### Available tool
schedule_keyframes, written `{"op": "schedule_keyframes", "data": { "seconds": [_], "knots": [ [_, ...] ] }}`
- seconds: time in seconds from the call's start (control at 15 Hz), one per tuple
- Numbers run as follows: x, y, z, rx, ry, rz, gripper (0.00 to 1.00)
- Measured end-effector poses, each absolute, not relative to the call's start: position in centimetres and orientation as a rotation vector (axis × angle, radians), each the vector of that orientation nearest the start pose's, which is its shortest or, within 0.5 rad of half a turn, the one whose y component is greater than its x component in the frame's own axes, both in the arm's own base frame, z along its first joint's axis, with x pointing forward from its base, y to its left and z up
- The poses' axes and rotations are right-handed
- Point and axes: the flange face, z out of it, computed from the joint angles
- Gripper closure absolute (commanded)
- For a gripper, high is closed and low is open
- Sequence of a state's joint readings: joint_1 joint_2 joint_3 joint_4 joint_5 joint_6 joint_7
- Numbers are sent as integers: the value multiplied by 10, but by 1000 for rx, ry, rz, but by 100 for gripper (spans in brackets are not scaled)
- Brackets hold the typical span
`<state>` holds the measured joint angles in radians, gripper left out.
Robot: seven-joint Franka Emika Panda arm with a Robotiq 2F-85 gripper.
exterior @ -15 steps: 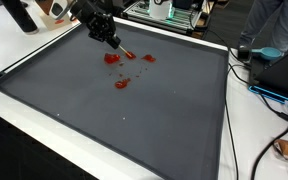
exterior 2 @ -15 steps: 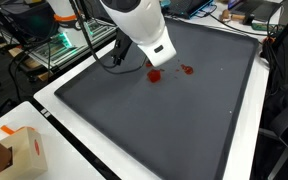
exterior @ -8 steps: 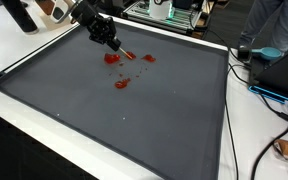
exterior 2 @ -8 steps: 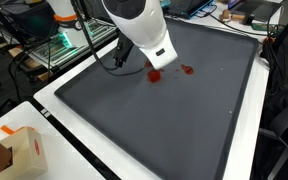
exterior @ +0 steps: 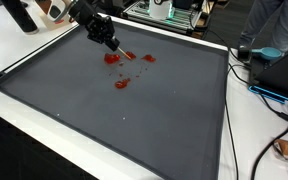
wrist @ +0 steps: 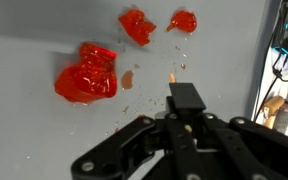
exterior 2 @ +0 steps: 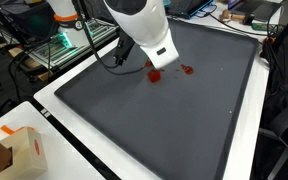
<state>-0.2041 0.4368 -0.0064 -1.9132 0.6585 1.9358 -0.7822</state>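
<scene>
The gripper is hovering low over the far end of the dark mat, and its fingers are looking pressed together with a thin stick between them. In the wrist view the largest red lump is lying at ten o'clock from the fingertips, apart from them; a smaller red piece is sitting at eleven o'clock; a second small piece is sitting at twelve; orange crumbs are lying between. In an exterior view a further red scrap is lying nearer the mat's middle.
</scene>
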Motion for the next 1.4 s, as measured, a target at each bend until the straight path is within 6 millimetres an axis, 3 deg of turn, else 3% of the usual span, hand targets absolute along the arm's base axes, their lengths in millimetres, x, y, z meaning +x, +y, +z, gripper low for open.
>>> {"op": "schedule_keyframes", "data": {
  "seconds": [0.53, 1.07, 1.4],
  "knots": [
    [587, -74, 278, -2511, -144, 139, 97],
    [588, -45, 314, -2715, -70, 254, 97],
    [591, -28, 340, -2879, -19, 229, 97]
  ]
}}
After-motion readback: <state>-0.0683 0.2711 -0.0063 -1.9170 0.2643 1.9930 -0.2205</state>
